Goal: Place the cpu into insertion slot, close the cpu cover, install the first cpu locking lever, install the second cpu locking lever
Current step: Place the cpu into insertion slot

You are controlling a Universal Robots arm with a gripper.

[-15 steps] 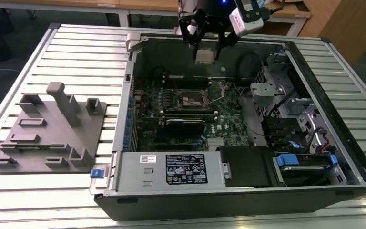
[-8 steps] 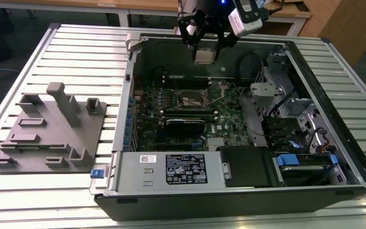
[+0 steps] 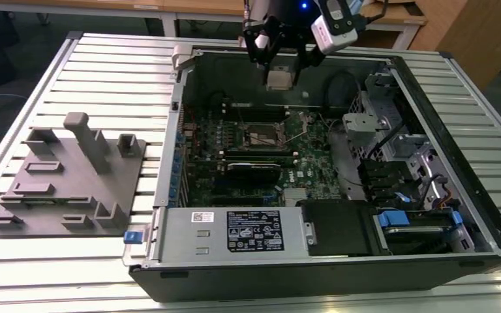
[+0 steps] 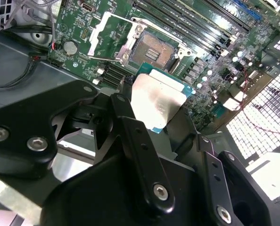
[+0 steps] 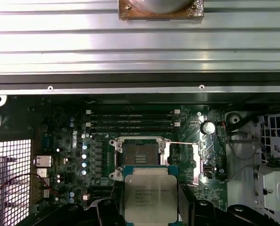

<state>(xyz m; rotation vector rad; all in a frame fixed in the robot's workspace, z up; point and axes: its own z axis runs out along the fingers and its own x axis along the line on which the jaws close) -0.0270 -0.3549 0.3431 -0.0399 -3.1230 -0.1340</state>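
claw [image 3: 276,70] hangs over the far side of the open computer case [image 3: 485,163], narrowed on the cpu [image 3: 278,80], gripping the chip by two opposite edges. in the second wrist view the black fingers [image 4: 130,127] flank the silver-grey lid of the cpu, leaving its flat top and its underside untouched. that grip suits a part whose contacts should not be pressed. the chip looks roughly level with the motherboard [image 3: 233,153] below it, which a straight drop into a socket would call for.

the insertion slot [image 5: 141,157] lies bare on the board, well below the chip and apart from it. in the first wrist view the chip's edge overlaps the near rim of the socket, so the two seem close to lined up, though not squarely. the cpu cover [image 4: 95,35] is swung back off the socket, its window frame lifted to one side, and a thin locking lever [image 5: 182,143] stands free beside it. that leaves the recess clear to take the chip.

as a judgement, the first step is under way and unfinished: nothing is seated, covered or latched. the case rests on a slatted desk [image 3: 102,59], with a grey fixture block [image 3: 68,176] at the exterior view's left.
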